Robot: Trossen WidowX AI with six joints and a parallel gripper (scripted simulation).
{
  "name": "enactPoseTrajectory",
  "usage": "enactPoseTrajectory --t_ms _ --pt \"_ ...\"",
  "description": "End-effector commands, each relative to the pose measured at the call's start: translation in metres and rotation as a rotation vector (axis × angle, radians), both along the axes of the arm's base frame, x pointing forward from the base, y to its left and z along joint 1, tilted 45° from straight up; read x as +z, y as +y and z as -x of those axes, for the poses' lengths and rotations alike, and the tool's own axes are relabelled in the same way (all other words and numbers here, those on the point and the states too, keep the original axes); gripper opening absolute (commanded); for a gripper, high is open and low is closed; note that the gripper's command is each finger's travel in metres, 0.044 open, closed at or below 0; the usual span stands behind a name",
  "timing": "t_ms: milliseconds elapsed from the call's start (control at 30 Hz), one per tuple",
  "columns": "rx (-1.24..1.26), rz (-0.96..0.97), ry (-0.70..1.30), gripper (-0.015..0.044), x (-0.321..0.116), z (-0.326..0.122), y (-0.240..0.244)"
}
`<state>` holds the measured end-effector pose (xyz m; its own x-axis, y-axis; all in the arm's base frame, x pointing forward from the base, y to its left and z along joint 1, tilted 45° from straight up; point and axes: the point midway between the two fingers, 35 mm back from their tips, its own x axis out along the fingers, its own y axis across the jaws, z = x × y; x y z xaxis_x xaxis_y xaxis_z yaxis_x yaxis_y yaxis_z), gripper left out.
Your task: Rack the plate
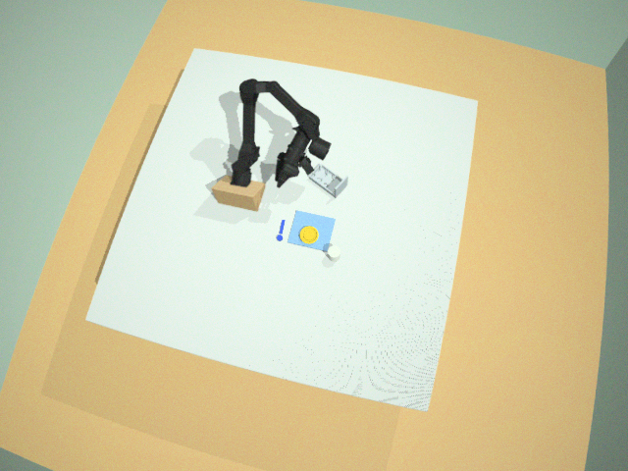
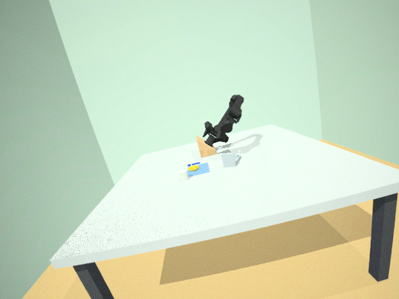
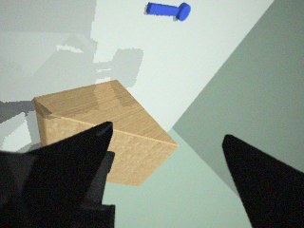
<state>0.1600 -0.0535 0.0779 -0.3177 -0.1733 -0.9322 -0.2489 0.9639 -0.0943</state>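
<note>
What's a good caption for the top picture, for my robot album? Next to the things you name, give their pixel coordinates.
Robot arm bends over the table while the yellow plate [image 1: 308,235] [image 2: 193,167] waits on a blue mat [image 1: 324,223] [image 2: 202,169].

So from up top, the plate [image 1: 308,235] [image 2: 193,167] sits on the mat [image 1: 316,221] [image 2: 202,169] mid-frame, spoon [image 1: 281,230] [image 2: 194,164] [image 3: 168,10] just left, cup [image 1: 334,252] [image 2: 183,175] lower right, rack [image 1: 323,180] [image 2: 228,159] above.

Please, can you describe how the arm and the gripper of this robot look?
The arm is black all over, with slim straight links and thicker, rounded joints. The gripper is black too, with two fingers that narrow to blunt tips; in the wrist view, one shows a stepped inner edge. I can make out no cable, label or coloured marking.
</note>
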Motion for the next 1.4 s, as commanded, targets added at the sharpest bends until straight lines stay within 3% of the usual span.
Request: enactPoseTrajectory --t_ms 0,333,667,1167,1367 --pt "-0.002 -0.002 0.000 0.0400 0.000 0.000 0.000" --pt "-0.138 -0.164 -0.003 0.0400 -0.001 -0.035 -0.026" --pt "-0.242 -0.454 -0.027 0.0400 -0.009 -0.080 -0.062" --pt "-0.413 -0.839 -0.258 0.0400 -0.045 -0.122 -0.153" --pt "-0.430 -0.870 -0.292 0.0400 -0.049 -0.124 -0.164"
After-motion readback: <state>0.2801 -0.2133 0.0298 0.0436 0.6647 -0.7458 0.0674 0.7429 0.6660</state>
